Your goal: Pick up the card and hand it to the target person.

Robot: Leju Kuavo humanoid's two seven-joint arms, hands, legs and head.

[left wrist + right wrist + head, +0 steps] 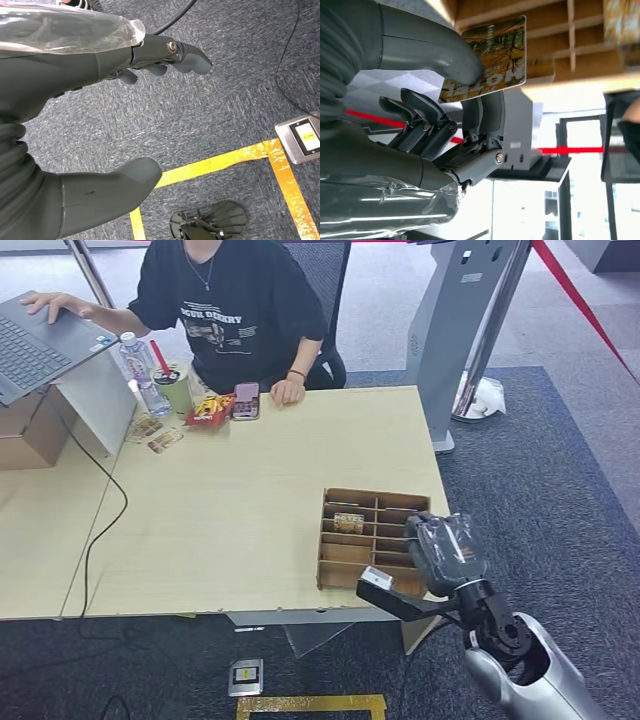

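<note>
My right hand (445, 555) hovers at the near right corner of a brown divided wooden box (355, 552) on the table. It pinches a card (490, 55) with a yellow-green forest print between the thumb and a finger. In the head view the card (375, 578) is hidden by the hand. The box's slats (554, 30) lie just beyond the card. Another card (348, 522) stands in a slot. A person (226, 310) in a black T-shirt sits at the table's far side. My left hand (56, 75) hangs over the carpet, fingers apart, holding nothing.
At the far left of the table (226, 510) are a laptop (38, 340), a water bottle (141, 370), a green cup (177, 388), a snack packet (211, 410) and a phone (246, 400). A black cable (98, 530) crosses the table. A grey stand (460, 330) rises at the right.
</note>
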